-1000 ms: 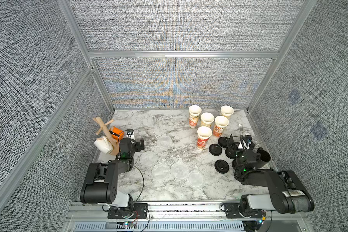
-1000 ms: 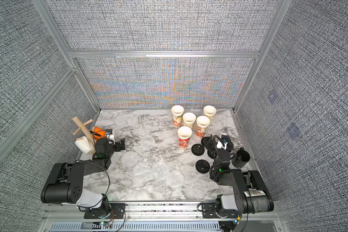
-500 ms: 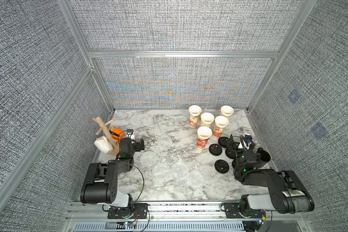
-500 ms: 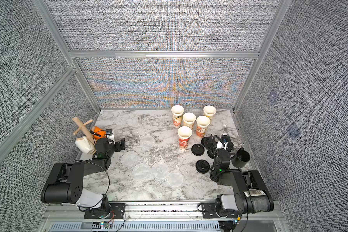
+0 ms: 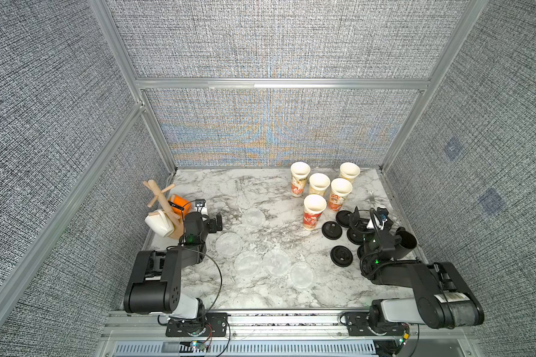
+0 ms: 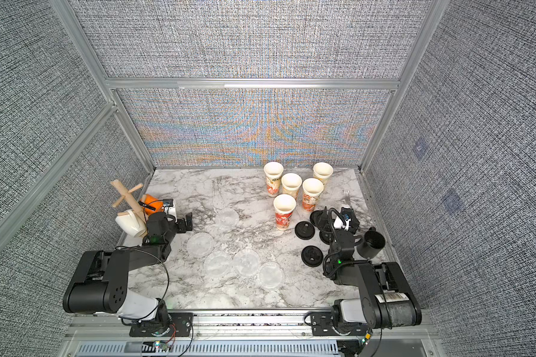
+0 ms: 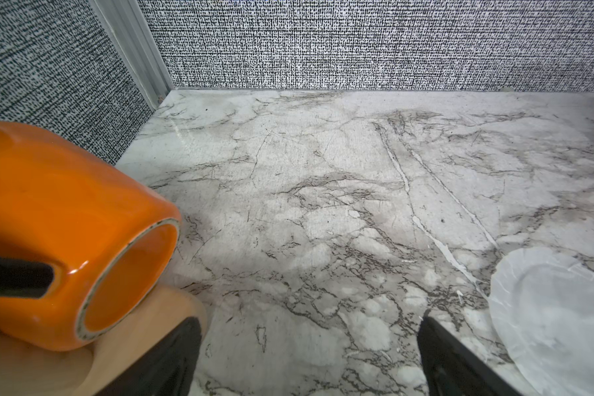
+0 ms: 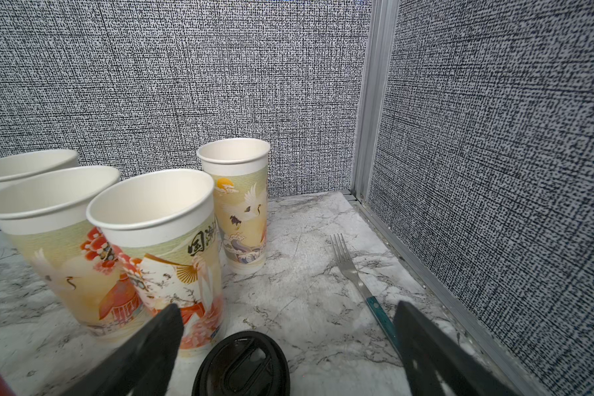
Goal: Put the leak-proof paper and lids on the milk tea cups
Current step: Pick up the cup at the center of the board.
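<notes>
Several milk tea cups (image 5: 314, 211) (image 6: 284, 214), cream with red-orange prints, stand upright and uncovered at the back right of the marble table; the right wrist view shows them close up (image 8: 158, 247). Several translucent discs of leak-proof paper (image 5: 276, 262) (image 6: 246, 262) lie flat mid-table. One disc (image 7: 556, 315) lies just beside the left gripper. The left gripper (image 5: 212, 223) (image 7: 309, 319) hovers low at the left, open and empty. Over the black lids, right of the cups, the right gripper (image 5: 367, 216) (image 8: 287, 308) is open and empty.
Several black lids (image 5: 341, 256) (image 8: 242, 363) lie around the right gripper, with a black mug (image 5: 406, 244) beside that arm. A fork (image 5: 371, 196) (image 8: 354, 274) lies near the right wall. A wooden mug tree (image 5: 161, 197) holds a white mug (image 5: 160, 225) and an orange mug (image 7: 66, 233).
</notes>
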### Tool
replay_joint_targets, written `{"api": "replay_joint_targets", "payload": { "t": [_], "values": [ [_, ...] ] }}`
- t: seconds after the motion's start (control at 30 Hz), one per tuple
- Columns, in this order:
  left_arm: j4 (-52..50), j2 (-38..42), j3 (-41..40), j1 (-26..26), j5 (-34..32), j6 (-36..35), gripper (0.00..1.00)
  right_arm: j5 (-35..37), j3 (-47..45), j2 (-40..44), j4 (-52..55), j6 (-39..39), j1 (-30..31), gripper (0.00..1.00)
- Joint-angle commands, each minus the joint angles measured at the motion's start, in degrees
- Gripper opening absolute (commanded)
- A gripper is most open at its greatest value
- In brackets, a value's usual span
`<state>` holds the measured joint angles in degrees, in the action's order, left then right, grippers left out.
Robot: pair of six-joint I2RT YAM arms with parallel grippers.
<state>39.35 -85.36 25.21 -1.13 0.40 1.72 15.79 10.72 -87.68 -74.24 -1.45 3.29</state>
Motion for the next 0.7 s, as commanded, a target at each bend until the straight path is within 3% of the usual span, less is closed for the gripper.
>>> {"api": "replay_joint_targets", "payload": {
  "t": [0.0,0.1,0.17,0.33,0.47,0.67],
  "values": [
    [1.6,1.4,0.4,0.0,-2.0,-0.2,1.0,-0.2,0.6,4.0,1.5,-0.4,-0.3,0.93],
    [-18.9,10.9,8.0,-0.2,-7.9,3.6,1.0,2.2,6.3,15.4,19.6,-0.5,0.2,0.93],
    [-26.6,15.8,11.7,-0.2,-11.4,8.7,1.0,3.4,13.8,20.9,36.2,-2.2,0.3,0.93],
    [-46.6,21.3,21.8,-0.2,-10.8,19.8,1.0,6.9,32.1,24.3,77.0,-13.0,2.5,0.93],
    [-60.0,23.1,28.3,-1.0,-1.7,23.2,1.0,8.2,38.2,27.3,93.1,-16.2,9.3,0.93],
    [-69.6,28.3,28.8,-5.0,7.8,23.7,1.0,-8.3,39.0,27.3,100.7,-19.1,17.1,0.95]
  ]
}}
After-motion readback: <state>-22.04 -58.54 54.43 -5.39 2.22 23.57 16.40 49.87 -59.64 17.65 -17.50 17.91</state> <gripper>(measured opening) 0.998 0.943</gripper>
